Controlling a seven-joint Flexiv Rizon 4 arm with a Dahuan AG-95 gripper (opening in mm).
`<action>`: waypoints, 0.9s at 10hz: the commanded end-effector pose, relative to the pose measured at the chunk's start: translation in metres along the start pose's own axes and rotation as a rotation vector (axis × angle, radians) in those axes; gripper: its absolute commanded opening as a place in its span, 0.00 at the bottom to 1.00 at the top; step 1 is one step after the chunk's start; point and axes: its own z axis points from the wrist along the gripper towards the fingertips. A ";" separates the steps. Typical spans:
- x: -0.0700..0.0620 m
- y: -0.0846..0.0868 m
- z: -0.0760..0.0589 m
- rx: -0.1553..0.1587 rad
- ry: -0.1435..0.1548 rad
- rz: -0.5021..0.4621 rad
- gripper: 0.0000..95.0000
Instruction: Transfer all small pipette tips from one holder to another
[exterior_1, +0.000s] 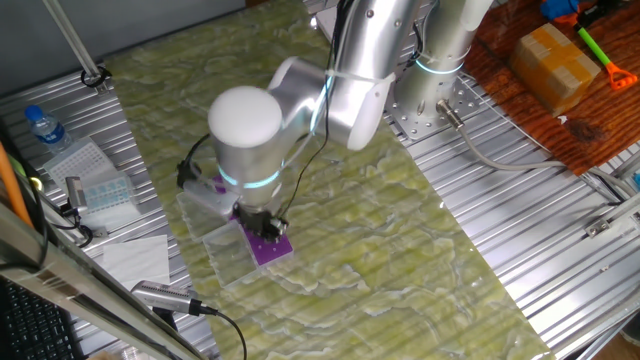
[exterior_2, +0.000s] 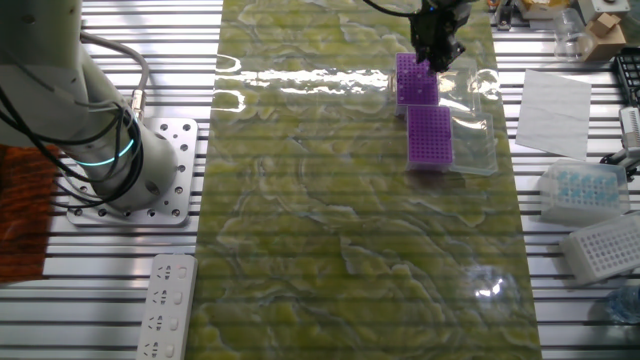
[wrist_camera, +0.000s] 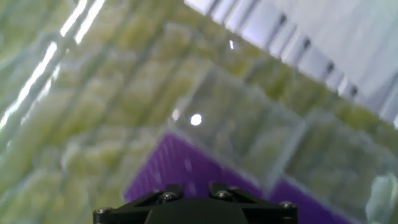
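- Hovering low over the far purple rack (exterior_2: 417, 80), the gripper (exterior_2: 437, 58) hides its jaws; their opening cannot be told.
- Small pipette tips are too tiny to make out.
- A second purple rack (exterior_2: 430, 135) sits just nearer, beside clear lids (exterior_2: 472, 150) on the green worktop (exterior_2: 340, 220).

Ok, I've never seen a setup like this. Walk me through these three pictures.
The machine is a single silver robot arm bolted beside a table covered by a green mat. Two pictures come from fixed cameras on different sides of the table; the blurry third comes from a camera on the hand, looking along the fingers. At the arm's tip is a two-finger gripper, poised right over one of two purple racks, which stand end to end beside clear plastic lids. The racks hold small pipette tips, too tiny to make out here. Whether the gripper holds one, or is open or shut, cannot be told. Spare tip boxes sit off the mat.
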 end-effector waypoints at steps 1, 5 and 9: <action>0.028 -0.016 -0.029 -0.008 0.052 -0.005 0.00; 0.085 -0.038 -0.040 -0.017 0.064 0.131 0.00; 0.122 -0.045 -0.045 -0.035 0.066 0.186 0.00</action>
